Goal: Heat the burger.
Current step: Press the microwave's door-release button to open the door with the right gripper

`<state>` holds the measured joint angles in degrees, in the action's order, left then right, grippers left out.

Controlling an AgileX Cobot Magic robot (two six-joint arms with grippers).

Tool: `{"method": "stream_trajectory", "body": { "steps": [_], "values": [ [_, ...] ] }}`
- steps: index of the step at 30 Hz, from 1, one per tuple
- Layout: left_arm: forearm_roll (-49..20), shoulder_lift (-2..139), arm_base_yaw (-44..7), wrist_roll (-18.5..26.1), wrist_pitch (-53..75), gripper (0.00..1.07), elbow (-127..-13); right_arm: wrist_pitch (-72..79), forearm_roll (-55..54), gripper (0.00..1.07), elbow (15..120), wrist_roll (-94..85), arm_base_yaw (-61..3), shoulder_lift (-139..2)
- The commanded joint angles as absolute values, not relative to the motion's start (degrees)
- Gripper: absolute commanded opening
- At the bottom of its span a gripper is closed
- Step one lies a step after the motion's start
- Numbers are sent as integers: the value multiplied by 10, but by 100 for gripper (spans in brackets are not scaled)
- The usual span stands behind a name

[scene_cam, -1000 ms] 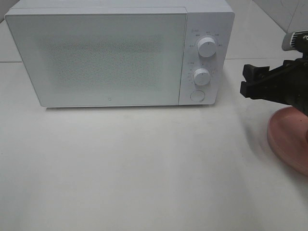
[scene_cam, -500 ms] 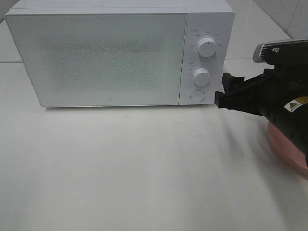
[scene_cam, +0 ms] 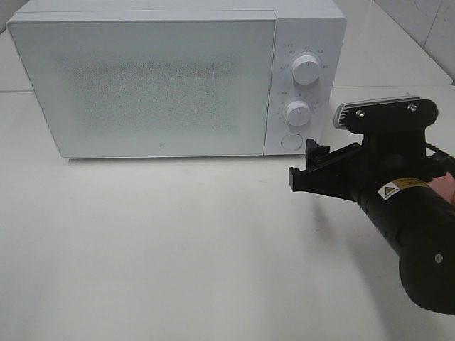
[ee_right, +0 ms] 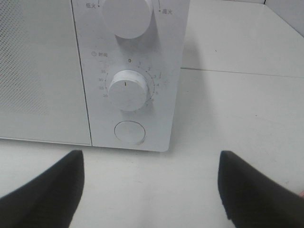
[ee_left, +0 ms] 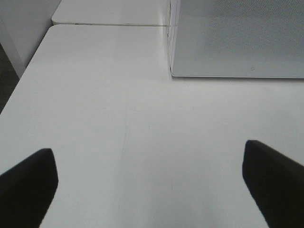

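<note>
The burger is not in view in any frame. A white microwave [scene_cam: 142, 85] stands at the back of the table with its door shut. It also shows in the left wrist view [ee_left: 237, 38]. My right gripper [scene_cam: 304, 165] is open and empty, just in front of the microwave's lower right corner. In the right wrist view the right gripper [ee_right: 149, 199] faces the timer knob [ee_right: 127, 90] and the round button [ee_right: 130, 132]. My left gripper [ee_left: 149, 190] is open and empty over bare table, left of the microwave. It is out of the exterior view.
The control panel carries an upper knob [scene_cam: 306, 69], a timer knob [scene_cam: 298, 112] and a round button [scene_cam: 290, 141]. The right arm hides nearly all of the pink plate; a sliver [scene_cam: 446, 181] shows at the right edge. White table [scene_cam: 178, 249] lies in front.
My right arm has moved left and forward from the right edge to the microwave's control panel. It now covers the pink plate. The microwave has not moved.
</note>
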<state>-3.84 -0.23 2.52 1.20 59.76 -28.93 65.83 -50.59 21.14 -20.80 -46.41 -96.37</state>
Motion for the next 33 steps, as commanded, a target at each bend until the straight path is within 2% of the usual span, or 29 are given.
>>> {"method": "stream_trajectory", "body": {
  "steps": [1, 8, 17, 19, 20, 21, 27, 29, 30, 32, 33],
  "values": [
    [-37, -18, 23, 10, 592, 102, -289, 669, -511, 73, 223, -201, -469, -972],
    [-37, -18, 23, 10, 592, 102, -289, 669, -511, 73, 225, -186, -469, -973],
    [-37, -14, 23, 10, 592, 102, -289, 669, -511, 64, 225, 32, -469, -973],
    [-37, -14, 23, 10, 592, 102, -289, 665, -511, 60, 225, 148, -469, -973],
    [-37, -14, 23, 10, 592, 102, -289, 665, -511, 60, 225, 148, -469, -973],
    [-37, -14, 23, 10, 592, 102, -289, 661, -511, 57, 225, 241, -469, -973],
    [-37, -14, 23, 10, 592, 102, -289, 641, -511, 49, 225, 406, -469, -973],
    [-37, -14, 23, 10, 592, 102, -289, 638, -511, 38, 225, 496, -469, -973],
    [-37, -14, 23, 10, 592, 102, -289, 638, -511, 38, 225, 496, -469, -973],
    [-37, -14, 23, 10, 592, 102, -289, 637, -511, 28, 225, 572, -469, -973],
    [-37, -14, 23, 10, 592, 102, -289, 637, -511, 28, 225, 572, -469, -973]
  ]
}}
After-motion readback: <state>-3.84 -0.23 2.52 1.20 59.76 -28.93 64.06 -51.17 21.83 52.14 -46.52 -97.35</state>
